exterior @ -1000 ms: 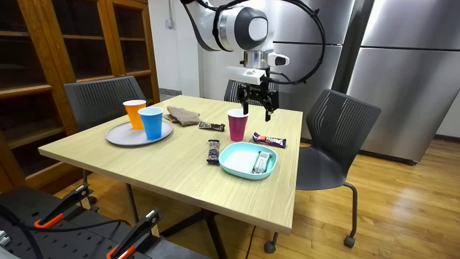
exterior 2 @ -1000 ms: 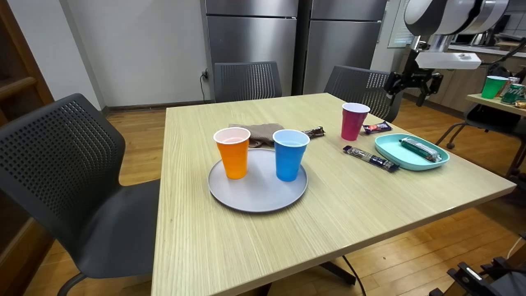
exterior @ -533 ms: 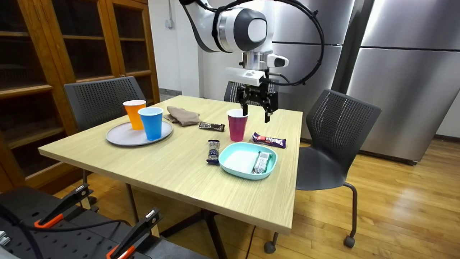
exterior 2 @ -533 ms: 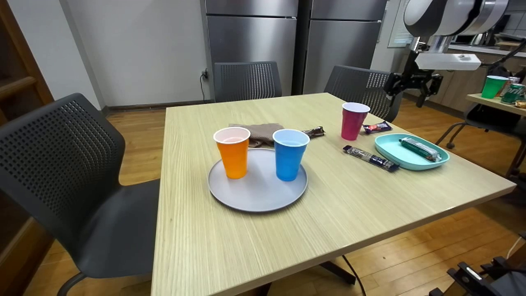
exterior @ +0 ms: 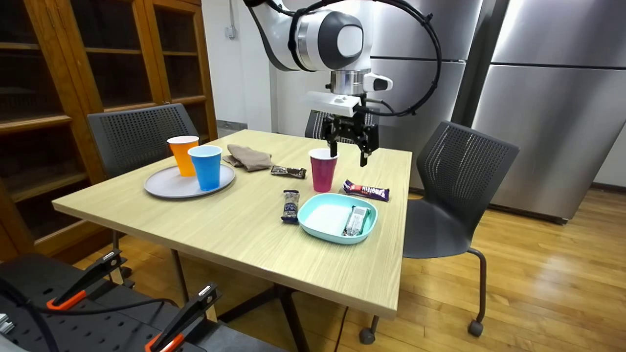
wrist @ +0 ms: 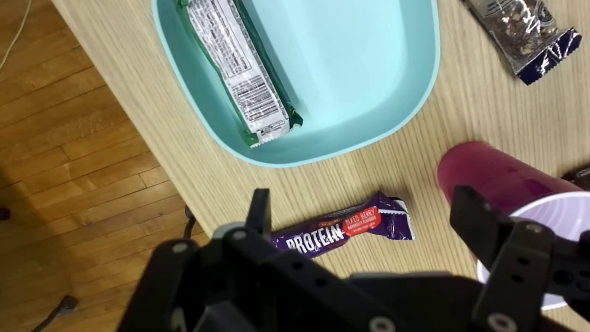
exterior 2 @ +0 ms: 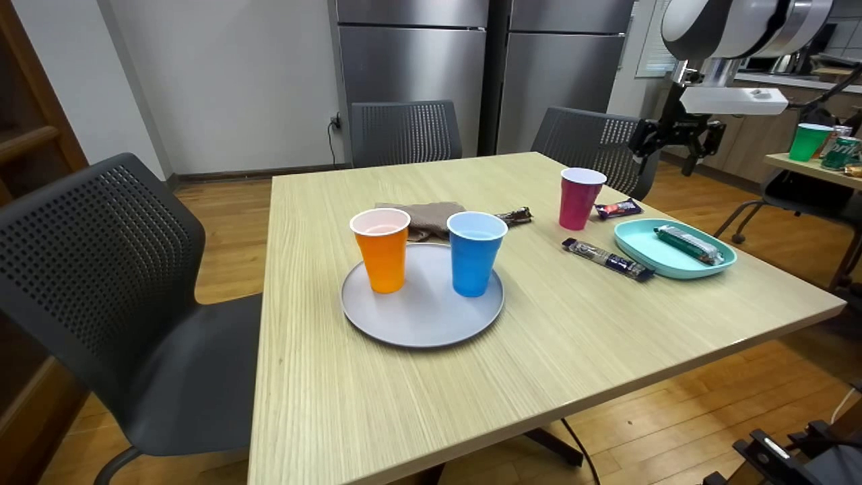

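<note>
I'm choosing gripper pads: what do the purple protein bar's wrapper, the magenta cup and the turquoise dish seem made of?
Purple wrapper: probably thin plastic film, shiny; it creases and glints. Magenta cup: likely plastic, lightly glossy; smooth wall, white inside. Turquoise dish: perhaps moulded plastic or melamine, satin; soft sheen, rounded corners.

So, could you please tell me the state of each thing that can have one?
Gripper: open, holding nothing
Magenta cup: upright
Purple bar: wrapped, label up
Orange cup: upright
Blue cup: upright
Gray plate: holding these two cups
Cloth: rumpled
Green bar: wrapped, inside turquoise tray
Navy bar: wrapped
Brown bar: wrapped
Green cup: upright
Refrigerators: doors shut
Cabinet: doors apparently shut
</note>
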You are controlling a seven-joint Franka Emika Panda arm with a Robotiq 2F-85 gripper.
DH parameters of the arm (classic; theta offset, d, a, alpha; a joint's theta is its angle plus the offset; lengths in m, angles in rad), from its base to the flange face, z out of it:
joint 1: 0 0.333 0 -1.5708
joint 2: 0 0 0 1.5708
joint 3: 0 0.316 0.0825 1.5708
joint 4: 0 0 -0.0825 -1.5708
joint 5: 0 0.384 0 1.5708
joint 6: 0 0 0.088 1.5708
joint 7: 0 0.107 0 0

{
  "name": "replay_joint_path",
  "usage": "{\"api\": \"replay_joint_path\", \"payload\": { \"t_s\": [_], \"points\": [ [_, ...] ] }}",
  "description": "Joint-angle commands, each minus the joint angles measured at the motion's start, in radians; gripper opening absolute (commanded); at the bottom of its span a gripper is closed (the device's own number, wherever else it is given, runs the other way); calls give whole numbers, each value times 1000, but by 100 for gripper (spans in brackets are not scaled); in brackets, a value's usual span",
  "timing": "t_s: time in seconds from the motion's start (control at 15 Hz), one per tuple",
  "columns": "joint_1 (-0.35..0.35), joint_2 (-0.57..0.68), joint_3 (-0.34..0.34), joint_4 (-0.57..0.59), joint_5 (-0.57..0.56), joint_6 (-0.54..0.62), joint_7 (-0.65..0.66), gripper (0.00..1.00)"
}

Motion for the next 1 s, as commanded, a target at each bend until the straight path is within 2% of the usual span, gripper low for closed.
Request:
{"api": "replay_joint_path", "payload": {
  "t_s": [0.0,0.07,0.33,0.93],
  "points": [
    [-4,-1,4,2,-4,-3,3,100],
    [0,8,4,1,-3,18,11,100],
    [-8,85,-12,117,26,-53,105,100],
    [9,276,-46,354,73,-87,362,100]
  ]
}}
